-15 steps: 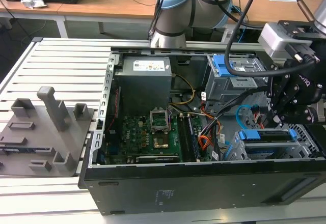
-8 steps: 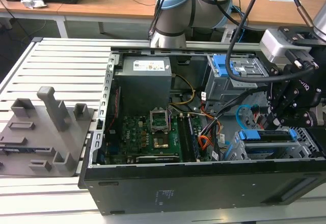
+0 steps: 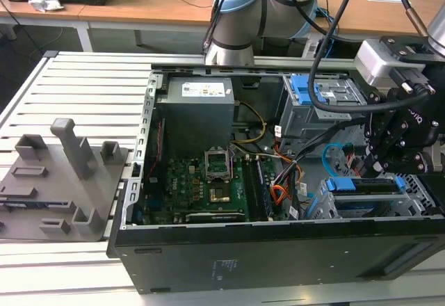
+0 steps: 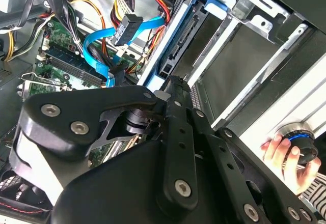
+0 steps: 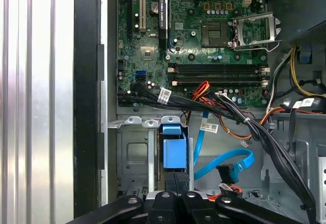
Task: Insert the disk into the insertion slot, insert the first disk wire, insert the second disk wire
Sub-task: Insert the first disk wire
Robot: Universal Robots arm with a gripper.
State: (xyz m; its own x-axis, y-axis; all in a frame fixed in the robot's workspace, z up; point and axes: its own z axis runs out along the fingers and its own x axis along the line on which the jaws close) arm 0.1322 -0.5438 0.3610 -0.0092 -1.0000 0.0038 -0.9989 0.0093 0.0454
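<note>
- Slatted aluminium table [image 3: 69, 76] carries an open computer case [image 3: 278, 250]; desks stand beyond its far edge.
- A grey fixture [image 3: 62, 174] lies on the table at the exterior view's left, close beside the case.
- Case contents: motherboard [image 3: 201, 181] at centre, power supply [image 3: 198, 111] on the far side, and a taller cage [image 3: 313, 111] with a blue latch at far right.
- The insertion slot [image 3: 417, 198] sits in the case's near right corner, just beside the near wall.
- The disk [image 3: 365, 184] lies inside the insertion slot; its blue caddy faces up in the first wrist view [image 5: 174, 150].
- The hand [image 3: 379, 163] hangs just above the disk's middle, fingers drawn together with nothing visible between them.
- The second disk wire [image 3: 332, 151] loops in the open gap between the two cages, plug end free [image 5: 226, 173].
- In the second wrist view, a person's fingers [image 4: 277, 150] grip a blue-ringed knob [image 4: 301, 143] outside the case.
</note>
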